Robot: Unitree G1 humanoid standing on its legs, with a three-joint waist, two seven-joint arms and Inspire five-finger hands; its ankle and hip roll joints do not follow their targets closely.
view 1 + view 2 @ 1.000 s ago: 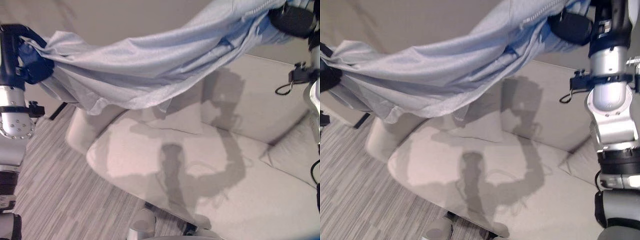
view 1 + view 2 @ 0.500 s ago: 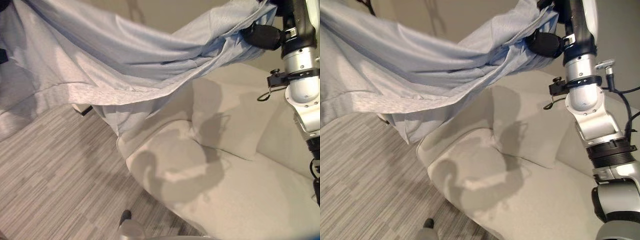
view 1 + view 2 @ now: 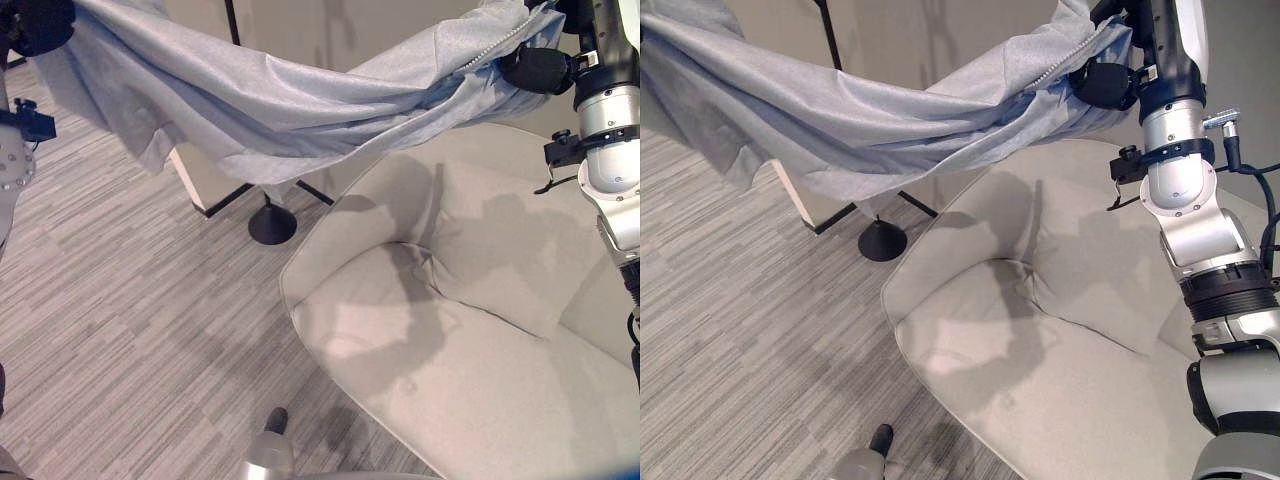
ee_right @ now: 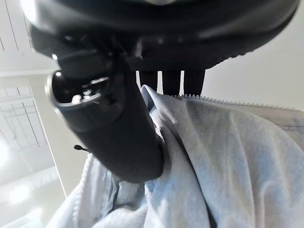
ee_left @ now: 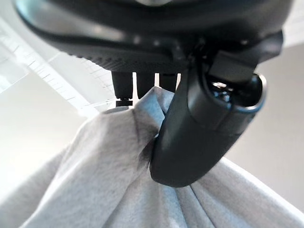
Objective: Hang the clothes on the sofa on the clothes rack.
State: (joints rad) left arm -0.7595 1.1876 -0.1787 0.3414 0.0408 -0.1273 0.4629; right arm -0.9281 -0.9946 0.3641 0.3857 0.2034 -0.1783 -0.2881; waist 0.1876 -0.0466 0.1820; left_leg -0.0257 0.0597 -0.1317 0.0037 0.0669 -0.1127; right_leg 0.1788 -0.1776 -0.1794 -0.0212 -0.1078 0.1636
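The sofa [image 3: 470, 330] lay bare; the pale blue garment [image 3: 300, 110] hung stretched in the air between both arms, above the sofa's edge and floor [image 3: 110, 300]. A rack's pole and round base [image 3: 272, 222] stood behind; hanging was judged still to do. Wrist views showed the left robot hand [image 5: 190, 137] and right robot hand [image 4: 118, 137] pinching cloth.
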